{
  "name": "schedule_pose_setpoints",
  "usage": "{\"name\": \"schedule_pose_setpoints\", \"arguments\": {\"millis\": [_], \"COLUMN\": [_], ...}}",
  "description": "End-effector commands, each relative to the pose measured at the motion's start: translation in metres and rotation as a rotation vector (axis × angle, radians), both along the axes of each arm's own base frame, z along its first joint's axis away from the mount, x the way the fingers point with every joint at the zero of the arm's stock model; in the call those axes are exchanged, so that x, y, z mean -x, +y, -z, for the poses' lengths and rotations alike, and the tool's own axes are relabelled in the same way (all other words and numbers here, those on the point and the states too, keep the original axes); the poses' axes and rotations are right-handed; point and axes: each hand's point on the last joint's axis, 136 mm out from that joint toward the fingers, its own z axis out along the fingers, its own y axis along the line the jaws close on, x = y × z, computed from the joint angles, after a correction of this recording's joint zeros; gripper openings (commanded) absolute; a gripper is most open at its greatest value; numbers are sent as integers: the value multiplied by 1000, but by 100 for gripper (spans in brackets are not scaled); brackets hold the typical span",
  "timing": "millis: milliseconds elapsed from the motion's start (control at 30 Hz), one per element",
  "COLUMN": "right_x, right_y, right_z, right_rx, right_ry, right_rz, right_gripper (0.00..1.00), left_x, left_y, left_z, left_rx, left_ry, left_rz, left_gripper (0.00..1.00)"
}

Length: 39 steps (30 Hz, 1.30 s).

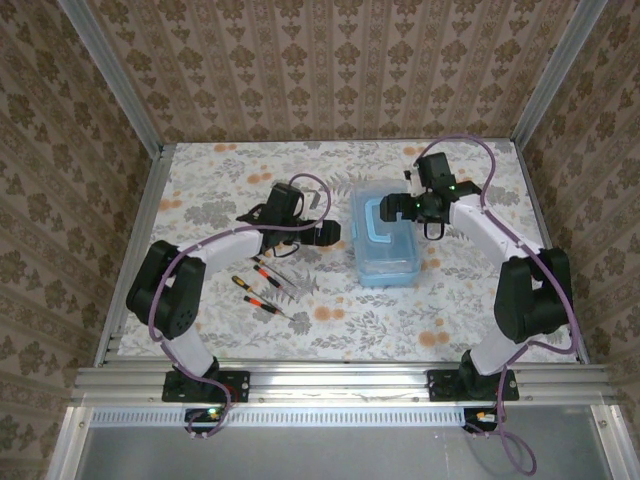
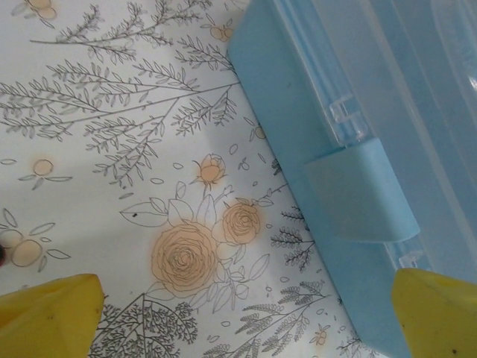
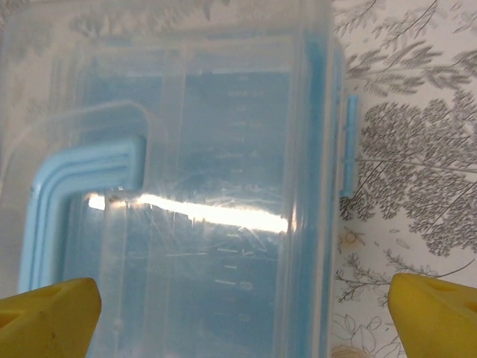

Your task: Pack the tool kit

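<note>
Blue-tinted plastic case (image 1: pixel 387 237) sits in the middle, long axis running near to far, right gripper (image 1: pixel 397 206) spread empty over its far end, left gripper (image 1: pixel 327 235) spread empty just left, and screwdrivers (image 1: pixel 266 284) lie loose near-left, closest to that left gripper.

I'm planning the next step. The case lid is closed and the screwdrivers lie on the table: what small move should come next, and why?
Probably ease the open left gripper onto the side latch of the case to unclip it: the case is shut, the screwdrivers lie outside it, and that latch sits just ahead of the gripper.
</note>
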Motion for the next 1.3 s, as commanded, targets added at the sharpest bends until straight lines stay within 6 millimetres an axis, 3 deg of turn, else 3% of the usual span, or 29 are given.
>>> {"name": "schedule_pose_setpoints", "arguments": {"millis": [0, 267, 500, 867, 1067, 1267], "right_x": [7, 15, 9, 13, 16, 19], "right_y": [13, 17, 22, 25, 22, 21], "right_z": [3, 14, 6, 27, 40, 60], "right_rx": [-34, -60, -91, -114, -121, -265], "right_ry": [34, 45, 7, 53, 84, 128], "right_rz": [-79, -103, -106, -93, -64, -3], "right_gripper": [100, 99, 99, 84, 74, 63], "left_x": [4, 6, 5, 8, 6, 3], "left_y": [-12, -23, -31, -60, -66, -67], "left_z": [1, 8, 15, 19, 18, 13], "left_rx": [71, 162, 166, 416, 500, 507], "left_ry": [25, 50, 63, 153, 166, 150], "left_rz": [18, 20, 31, 51, 39, 38], "left_gripper": [100, 100, 99, 88, 86, 85]}}
